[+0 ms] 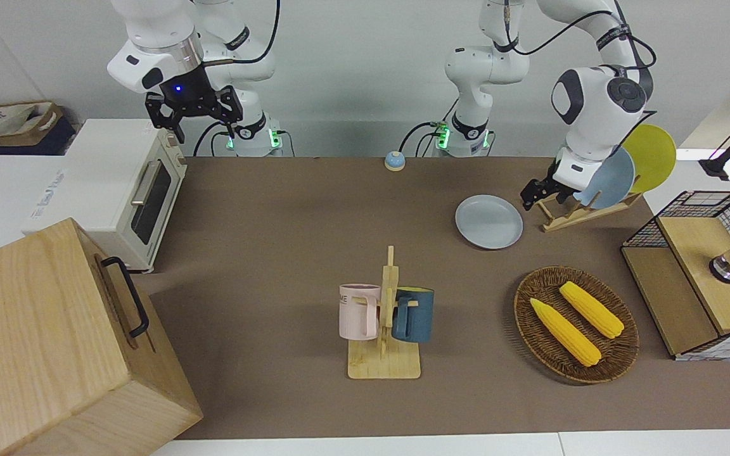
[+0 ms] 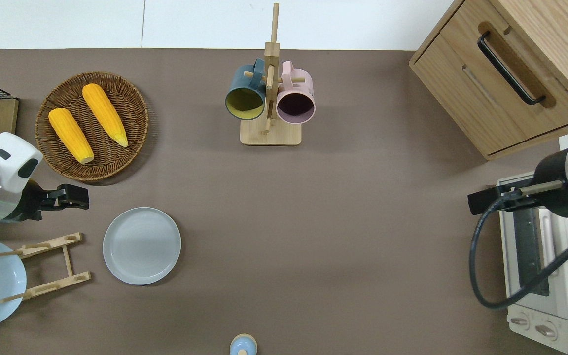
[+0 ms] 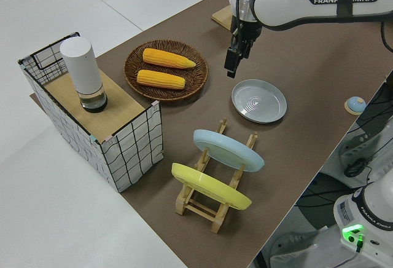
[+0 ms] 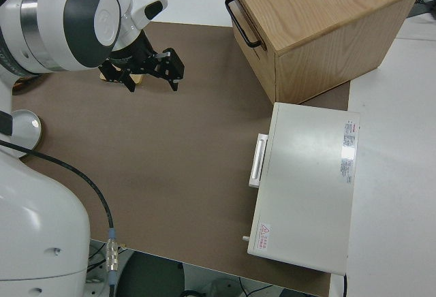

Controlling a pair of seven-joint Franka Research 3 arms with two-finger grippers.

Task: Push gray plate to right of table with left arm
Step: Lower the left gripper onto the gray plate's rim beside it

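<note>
The left gripper (image 2: 79,196) is hanging low between the corn basket (image 2: 91,125) and the gray plate (image 2: 142,245), not touching the plate. It is open. The right arm is parked.

Resting on the brown matte counter (image 2: 363,222): round pale gray plate (image 2: 142,245), with wooden slatted dish rack (image 2: 64,259) at its nine o'clock, woven wicker basket (image 2: 133,118) at eleven, wooden mug stand (image 2: 270,133) at one (twelve pointing away from the robots). Hovering at ten: left gripper (image 2: 84,201).
</note>
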